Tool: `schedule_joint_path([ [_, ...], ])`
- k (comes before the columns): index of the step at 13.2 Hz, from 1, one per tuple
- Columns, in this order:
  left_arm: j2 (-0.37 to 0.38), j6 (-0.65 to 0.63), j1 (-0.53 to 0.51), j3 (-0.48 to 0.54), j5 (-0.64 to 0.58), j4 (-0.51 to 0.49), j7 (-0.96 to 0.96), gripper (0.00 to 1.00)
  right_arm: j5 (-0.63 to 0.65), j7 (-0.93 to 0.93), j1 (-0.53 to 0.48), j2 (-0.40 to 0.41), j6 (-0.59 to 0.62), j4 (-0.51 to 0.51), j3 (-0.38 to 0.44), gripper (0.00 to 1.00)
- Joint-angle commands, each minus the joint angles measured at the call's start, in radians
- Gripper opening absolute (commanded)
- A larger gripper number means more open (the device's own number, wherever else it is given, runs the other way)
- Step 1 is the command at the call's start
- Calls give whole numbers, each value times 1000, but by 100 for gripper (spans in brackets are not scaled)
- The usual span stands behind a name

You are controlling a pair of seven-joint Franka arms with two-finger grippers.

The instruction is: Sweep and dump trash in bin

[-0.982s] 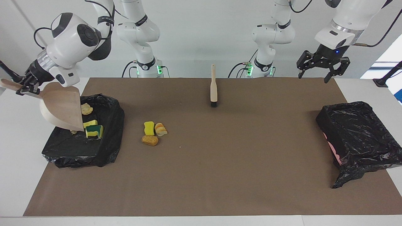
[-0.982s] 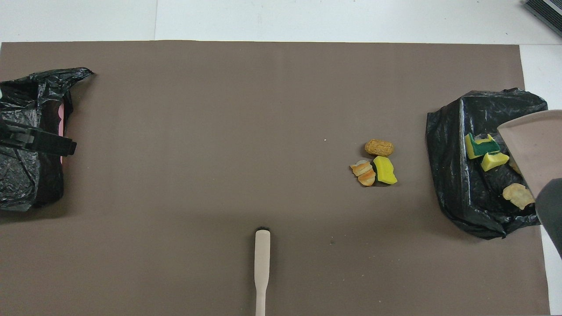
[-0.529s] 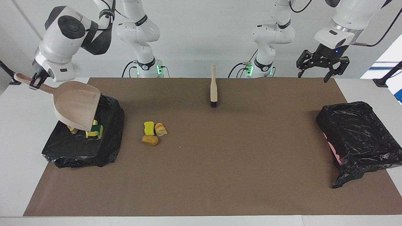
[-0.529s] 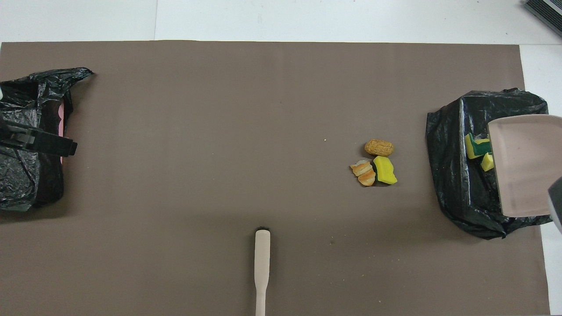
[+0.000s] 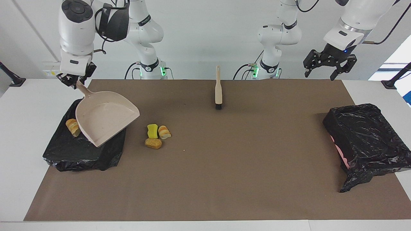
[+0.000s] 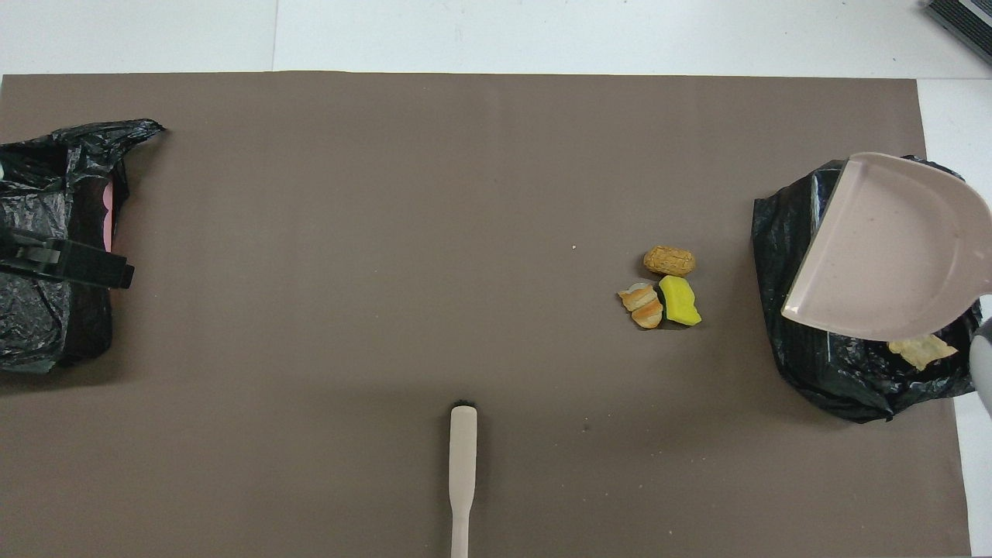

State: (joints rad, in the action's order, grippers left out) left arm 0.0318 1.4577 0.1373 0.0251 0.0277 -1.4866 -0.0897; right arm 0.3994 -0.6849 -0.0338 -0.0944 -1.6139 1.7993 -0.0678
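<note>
My right gripper (image 5: pixel 75 82) is shut on the handle of the beige dustpan (image 5: pixel 104 117) (image 6: pixel 891 248). The pan hangs nearly level and empty over the black-lined bin (image 5: pixel 80 154) (image 6: pixel 783 232) at the right arm's end. One bread-like lump of trash (image 5: pixel 73 127) (image 6: pixel 921 350) shows in the bin; the pan hides the rest of the bin's inside. Three trash pieces lie together on the mat beside the bin: a yellow sponge bit (image 5: pixel 152 131) (image 6: pixel 680 301), a striped bread lump (image 5: pixel 164 132) (image 6: pixel 643 304) and a tan lump (image 5: pixel 153 143) (image 6: pixel 669 261). My left gripper (image 5: pixel 322 73) waits open and empty in the air.
A beige brush (image 5: pixel 218 88) (image 6: pixel 463 465) lies on the brown mat (image 5: pixel 224 166) near the robots, midway along the table, bristles pointing away from them. A second black-lined bin (image 5: pixel 366 141) (image 6: pixel 46 325) stands at the left arm's end, under the left gripper.
The right arm has turned upright and swung the dustpan from steeply tipped into the bin to nearly level above it. The pan now covers the sponge bits in the bin. The left arm barely moved.
</note>
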Motion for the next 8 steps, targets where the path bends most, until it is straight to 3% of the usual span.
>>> schedule_joint_path([
  [1, 11, 3, 2, 13, 12, -4, 2, 100, -91, 237, -6, -5, 29, -5, -65, 0],
  [5, 14, 0, -5, 15, 9, -6, 13, 100, -220, 657, 40, 86, 28, -75, -170, 0],
  [8, 14, -2, -8, 15, 9, -6, 8, 100, -261, 944, 184, 264, 16, -210, -170, 0],
])
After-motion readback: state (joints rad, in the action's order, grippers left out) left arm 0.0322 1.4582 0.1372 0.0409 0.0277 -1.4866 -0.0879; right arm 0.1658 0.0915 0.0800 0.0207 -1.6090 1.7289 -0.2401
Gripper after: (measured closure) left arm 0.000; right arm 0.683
